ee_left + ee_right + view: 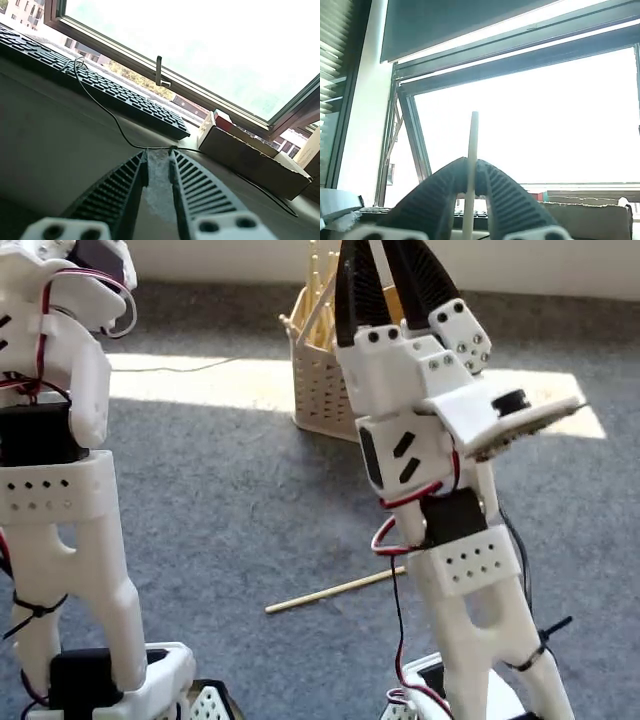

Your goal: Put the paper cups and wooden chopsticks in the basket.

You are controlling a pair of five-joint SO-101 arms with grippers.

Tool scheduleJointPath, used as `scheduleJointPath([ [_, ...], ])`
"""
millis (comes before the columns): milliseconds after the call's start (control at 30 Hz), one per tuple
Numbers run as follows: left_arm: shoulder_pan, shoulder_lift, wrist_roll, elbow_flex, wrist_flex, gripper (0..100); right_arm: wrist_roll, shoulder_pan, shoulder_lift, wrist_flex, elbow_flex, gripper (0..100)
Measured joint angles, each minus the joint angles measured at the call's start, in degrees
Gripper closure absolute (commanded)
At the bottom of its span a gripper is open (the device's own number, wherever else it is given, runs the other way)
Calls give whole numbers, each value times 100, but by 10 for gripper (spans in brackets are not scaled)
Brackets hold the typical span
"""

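Observation:
One wooden chopstick (pixel 330 592) lies flat on the grey carpet in front of the right arm's base. The pale woven basket (pixel 318 390) stands at the back with several chopsticks (pixel 320 295) upright in it. My right gripper (pixel 385 260) is raised in front of the basket with its black fingers pointing upward. In the right wrist view this gripper (pixel 471 162) is shut on a chopstick (pixel 472 135) that sticks out past the fingertips. My left gripper (pixel 160 152) points at a wall and window, its fingers nearly together with something whitish and crumpled between them.
The left arm (pixel 60 440) stands tall at the left edge of the high view. A sunlit strip (pixel 200 380) crosses the carpet beside the basket. A keyboard (pixel 100 85) and a cardboard box (pixel 250 155) rest on the window ledge.

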State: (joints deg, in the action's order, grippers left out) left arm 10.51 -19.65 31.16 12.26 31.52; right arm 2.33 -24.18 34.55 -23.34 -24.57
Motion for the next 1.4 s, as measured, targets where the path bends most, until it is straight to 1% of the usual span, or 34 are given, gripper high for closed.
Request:
scheduleJointPath([
  [167,0,0,0,0,0,912,0,334,-1055,-651,62,992],
  [367,0,0,0,0,0,912,0,334,-1749,-1187,62,992],
  [633,0,0,0,0,0,912,9,352,-2576,-1222,580,992],
  [933,0,0,0,0,0,912,-18,404,-2655,-1222,580,992],
  [1033,0,0,0,0,0,912,-448,484,-2655,-1222,580,992],
  [1200,0,0,0,0,0,912,-1187,466,-2655,-1222,158,992],
  [1300,-9,0,0,0,0,912,-1389,466,-2655,-1222,-114,992],
  [1400,-9,0,0,0,0,912,-1433,475,-2655,-1222,-396,992],
])
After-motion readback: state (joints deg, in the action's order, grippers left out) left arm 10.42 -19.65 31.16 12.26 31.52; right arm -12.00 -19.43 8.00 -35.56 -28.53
